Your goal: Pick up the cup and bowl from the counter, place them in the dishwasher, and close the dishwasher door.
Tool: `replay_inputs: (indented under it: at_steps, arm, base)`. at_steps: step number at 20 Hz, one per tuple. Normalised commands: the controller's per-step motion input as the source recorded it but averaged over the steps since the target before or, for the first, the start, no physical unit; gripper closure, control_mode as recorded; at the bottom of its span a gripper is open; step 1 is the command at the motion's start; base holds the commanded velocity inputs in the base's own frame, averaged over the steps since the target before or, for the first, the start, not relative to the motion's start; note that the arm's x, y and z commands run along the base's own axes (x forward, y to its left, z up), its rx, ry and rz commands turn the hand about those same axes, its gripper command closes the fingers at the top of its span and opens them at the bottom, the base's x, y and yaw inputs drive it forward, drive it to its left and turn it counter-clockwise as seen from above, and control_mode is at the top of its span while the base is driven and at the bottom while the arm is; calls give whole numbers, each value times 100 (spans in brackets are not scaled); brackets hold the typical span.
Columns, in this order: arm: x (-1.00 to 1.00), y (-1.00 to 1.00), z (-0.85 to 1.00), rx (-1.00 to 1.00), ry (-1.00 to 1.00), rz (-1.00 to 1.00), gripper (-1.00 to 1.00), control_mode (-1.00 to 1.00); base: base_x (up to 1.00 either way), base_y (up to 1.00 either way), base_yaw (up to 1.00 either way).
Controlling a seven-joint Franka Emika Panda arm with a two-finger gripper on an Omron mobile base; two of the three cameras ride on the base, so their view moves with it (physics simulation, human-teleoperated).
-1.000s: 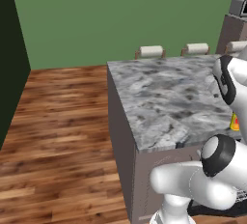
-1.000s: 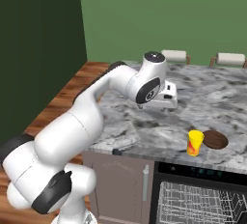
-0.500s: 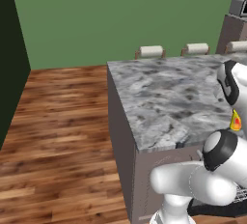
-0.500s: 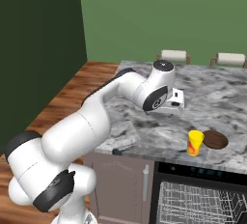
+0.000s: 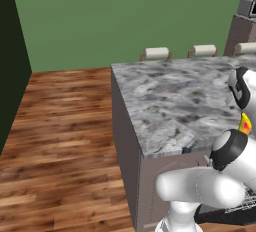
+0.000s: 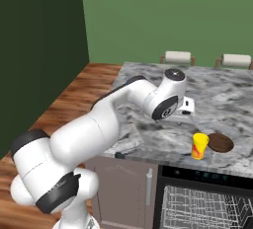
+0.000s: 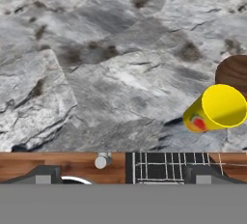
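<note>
1. In the left base view, the counter [image 5: 175, 101] is seen as a large island filling the middle and right of the frame; its top is a grey-white marbled stone slab with dark veining, and its sides are plain, flat grey-brown panels. A sliver of the cup [image 5: 245, 124], bright yellow with a red mark, is seen at the right edge, just past the white arm link. Three pale padded stool backs [image 5: 156, 53] are lined up behind the counter's far edge. A glossy wooden plank floor [image 5: 60, 141] is spread over the left half of the frame, below a flat green wall [image 5: 125, 16].

2. In the right base view, the cup is stood upright near the counter's front edge at lower right, a small smooth cylinder. The bowl [image 6: 220, 142], shallow, round and dark brown, is set just beside it to the right. The gripper [image 6: 187, 108] is held above the stone top, left of and above the cup, apart from both. The dishwasher [image 6: 202, 198] is shown below at lower right, with its black control strip and a light wire rack in the dark cavity.

3. In the hand view, the cup's open round mouth is shown at right centre, with the bowl's wood-grained rim cut by the right edge above it. The jaws are spread wide with nothing between them. The rack's wire grid is seen at lower centre.
</note>
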Motion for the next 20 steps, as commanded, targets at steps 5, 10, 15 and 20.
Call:
replay_inputs:
  at_steps: [5, 10, 15, 20]
  arm:
    - [0, -18, -14, 0, 0, 0, -100, -100]
    - [0, -18, -16, 0, 0, 0, -100, -100]
    - [0, -15, -19, 0, 0, 0, -100, -100]
    - [0, -10, -23, 0, 0, 0, -100, -100]
  base:
    - [0, 0, 0]
    - [0, 0, 0]
    - [0, 0, 0]
    - [0, 0, 0]
